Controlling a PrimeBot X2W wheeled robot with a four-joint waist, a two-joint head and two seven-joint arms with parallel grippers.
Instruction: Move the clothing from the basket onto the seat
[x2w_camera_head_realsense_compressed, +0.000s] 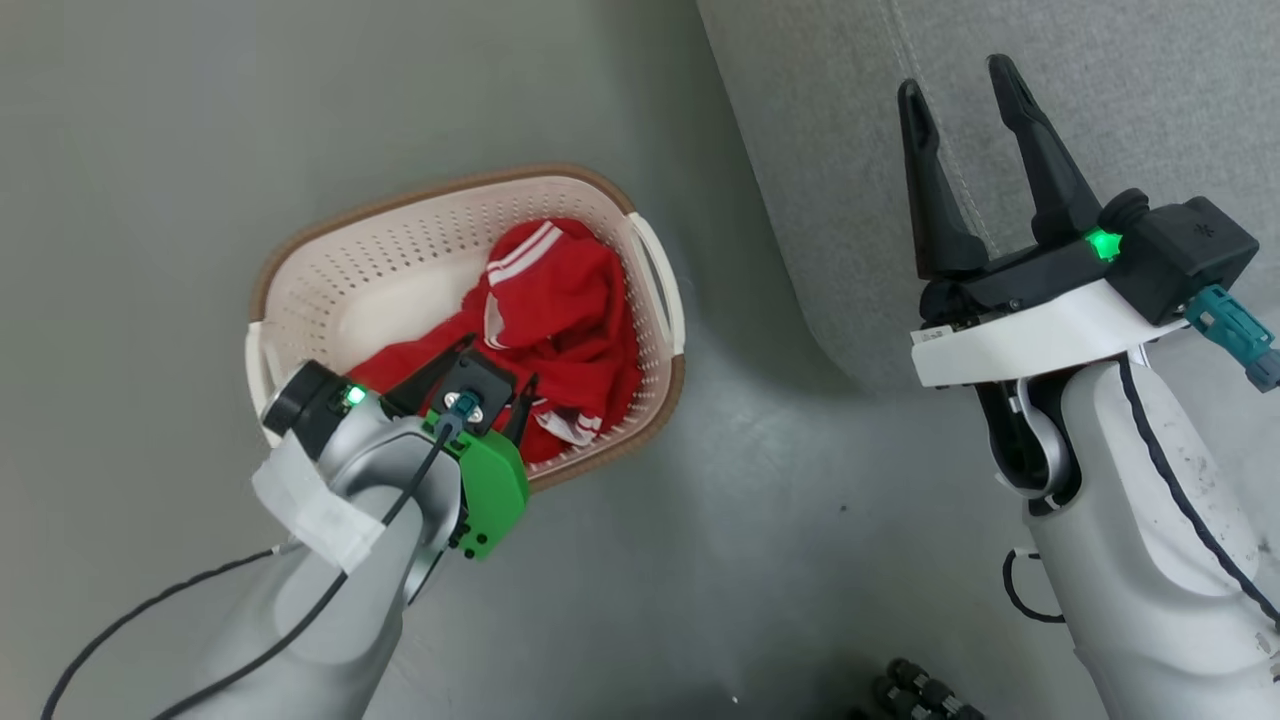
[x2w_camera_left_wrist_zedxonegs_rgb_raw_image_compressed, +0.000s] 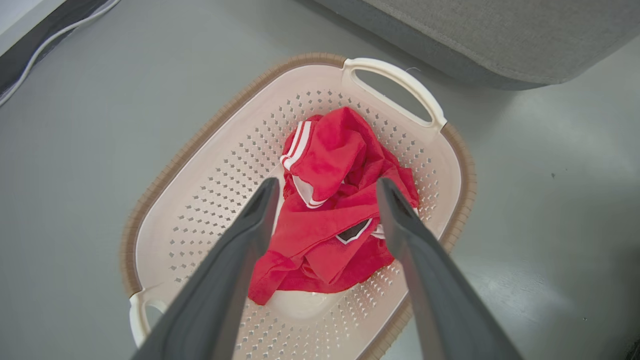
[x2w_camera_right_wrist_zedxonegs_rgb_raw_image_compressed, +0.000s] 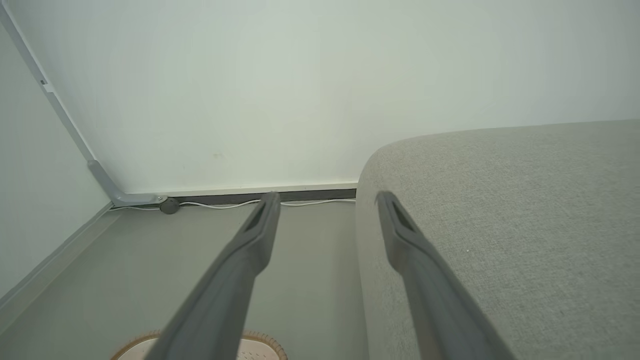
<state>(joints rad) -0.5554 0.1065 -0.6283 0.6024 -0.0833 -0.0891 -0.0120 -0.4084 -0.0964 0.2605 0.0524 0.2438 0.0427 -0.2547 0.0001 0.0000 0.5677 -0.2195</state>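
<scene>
I read left gripper (x2w_camera_left_wrist_zedxonegs_rgb_raw_image_compressed: 327, 186) spread wide, clothing (x2w_camera_left_wrist_zedxonegs_rgb_raw_image_compressed: 330, 220) just ahead of its tips, in basket (x2w_camera_left_wrist_zedxonegs_rgb_raw_image_compressed: 200, 200); right gripper (x2w_camera_head_realsense_compressed: 955, 80) (likewise parted) at seat (x2w_camera_head_realsense_compressed: 1130, 90) edge.

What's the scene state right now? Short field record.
clothing: red heap inside basket
basket: on floor, beside seat
seat: grey, right of basket
left gripper: open, aimed down at clothing, no grip yet
right gripper: open, empty, over seat edge
progress: clothing not yet moved
</scene>
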